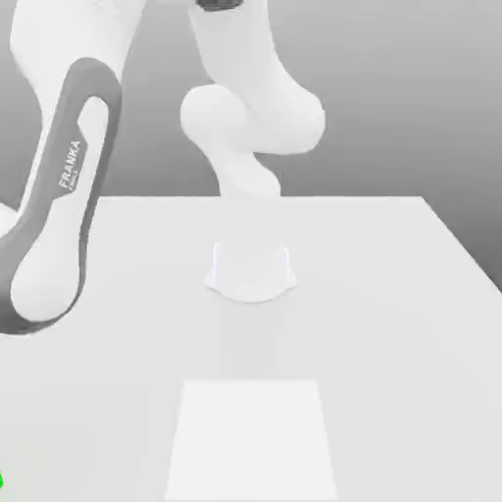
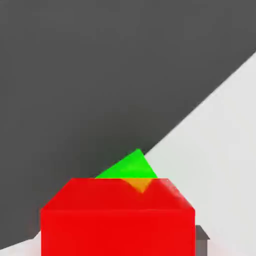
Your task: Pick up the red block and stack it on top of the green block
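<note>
In the hand view the red block (image 2: pixel 117 225) sits very close to the camera, a bright red cube with a flat top. Just behind its top edge the green block (image 2: pixel 127 167) shows as a triangular corner. A small orange patch marks where the two overlap, and I cannot tell whether the red block rests on the green one. In the exterior view a tiny green sliver (image 1: pixel 1 480) shows at the lower left edge. The white arm (image 1: pixel 59 196) runs down toward that corner.
The white table (image 1: pixel 392 324) carries the arm's round base (image 1: pixel 250 270) near its middle and a paler square patch (image 1: pixel 250 441) at the front. In the hand view the table's edge runs diagonally, with dark floor (image 2: pixel 75 75) beyond it.
</note>
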Controlling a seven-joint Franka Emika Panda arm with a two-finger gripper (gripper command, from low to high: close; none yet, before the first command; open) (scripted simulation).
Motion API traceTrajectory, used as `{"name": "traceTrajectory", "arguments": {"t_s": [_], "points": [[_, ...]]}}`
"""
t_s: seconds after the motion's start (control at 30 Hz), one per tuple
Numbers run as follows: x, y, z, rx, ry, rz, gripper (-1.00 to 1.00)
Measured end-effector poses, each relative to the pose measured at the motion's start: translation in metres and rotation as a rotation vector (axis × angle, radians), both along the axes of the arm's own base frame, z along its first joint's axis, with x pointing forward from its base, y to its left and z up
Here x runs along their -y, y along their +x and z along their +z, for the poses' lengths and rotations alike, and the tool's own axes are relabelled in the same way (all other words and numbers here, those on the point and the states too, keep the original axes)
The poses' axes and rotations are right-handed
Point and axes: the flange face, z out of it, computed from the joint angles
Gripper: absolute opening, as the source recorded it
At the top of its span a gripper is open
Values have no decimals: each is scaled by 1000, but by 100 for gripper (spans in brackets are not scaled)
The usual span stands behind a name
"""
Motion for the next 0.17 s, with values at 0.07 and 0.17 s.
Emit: {"name": "traceTrajectory", "arguments": {"t_s": [0.07, 0.17], "points": [[0, 0, 0, 0, 0, 0, 100], [1, 0, 12, -1, -1, -1, 100]]}}
